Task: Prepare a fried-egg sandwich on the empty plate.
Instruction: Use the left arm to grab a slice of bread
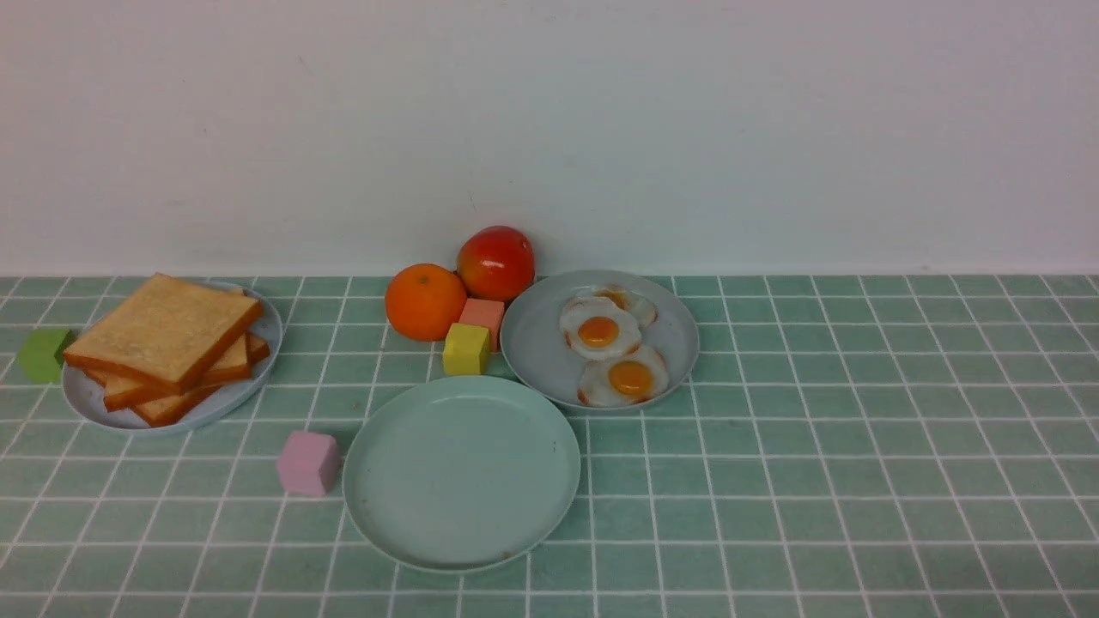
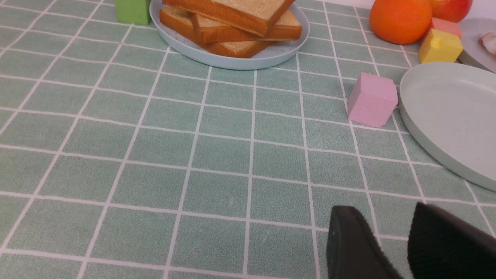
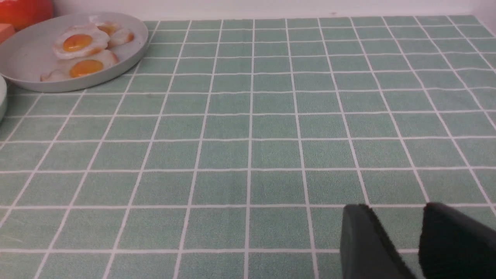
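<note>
Right, the empty plate (image 1: pixel 461 472) first: round, pale mint-green, with a low raised rim and a bare inside, so no sandwich is built on it yet. It sits ahead of the left gripper (image 2: pixel 383 217) and toward the middle of the table, its rim near the jaws but clear of them. A pink cube (image 2: pixel 372 100) stands just beside that rim, on the side facing the toast slices (image 2: pixel 232 23). Those lie piled on a pale blue plate (image 2: pixel 240 64), well ahead of the left jaws, with only open checked tablecloth (image 3: pixel 271 147) between.

Over to the right gripper (image 3: pixel 397 211): a broad run of bare cloth ahead. The fried eggs (image 3: pixel 79 42) rest on a grey-blue plate (image 3: pixel 23 62), far ahead and inward. Beyond the empty plate an orange (image 1: pixel 425 302), a red fruit (image 1: pixel 495 263), a yellow cube (image 1: pixel 466 348) and a salmon cube (image 1: pixel 482 313) crowd between the two other plates.

The left jaws stand apart, cloth showing through the gap, gripping nothing. The right jaws are the same: parted and holding nothing.
</note>
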### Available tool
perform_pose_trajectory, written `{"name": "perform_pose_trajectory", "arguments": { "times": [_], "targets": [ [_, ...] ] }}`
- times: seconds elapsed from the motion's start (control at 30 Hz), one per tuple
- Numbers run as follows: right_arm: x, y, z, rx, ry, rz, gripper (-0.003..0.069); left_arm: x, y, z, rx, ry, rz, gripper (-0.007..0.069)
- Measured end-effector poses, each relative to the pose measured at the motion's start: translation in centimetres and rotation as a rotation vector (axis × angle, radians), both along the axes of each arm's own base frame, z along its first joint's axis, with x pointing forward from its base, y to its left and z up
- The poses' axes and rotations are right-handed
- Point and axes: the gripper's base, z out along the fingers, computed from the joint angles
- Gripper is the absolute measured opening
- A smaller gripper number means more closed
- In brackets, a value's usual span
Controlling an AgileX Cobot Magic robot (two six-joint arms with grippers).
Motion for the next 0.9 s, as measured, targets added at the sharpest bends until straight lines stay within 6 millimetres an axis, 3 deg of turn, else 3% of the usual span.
{"name": "perform_pose_trajectory", "arguments": {
  "times": [0.57,0.63,0.77,0.9],
  "targets": [
    [0.0,0.0,0.0,0.0,0.0,0.0,0.0239,0.1,0.0,0.4,-0.024,-0.05,0.002,0.0238],
    [0.0,0.0,0.0,0.0,0.0,0.0,0.0239,0.2,-0.2,0.8,-0.09,-0.092,0.006,0.0238],
    [0.0,0.0,0.0,0.0,0.0,0.0,0.0239,0.4,-0.3,2.4,-0.451,-0.25,0.047,0.0238],
    [0.0,0.0,0.0,0.0,0.0,0.0,0.0239,0.4,0.1,3.8,-0.651,-0.402,0.078,0.0238]
  ]
}}
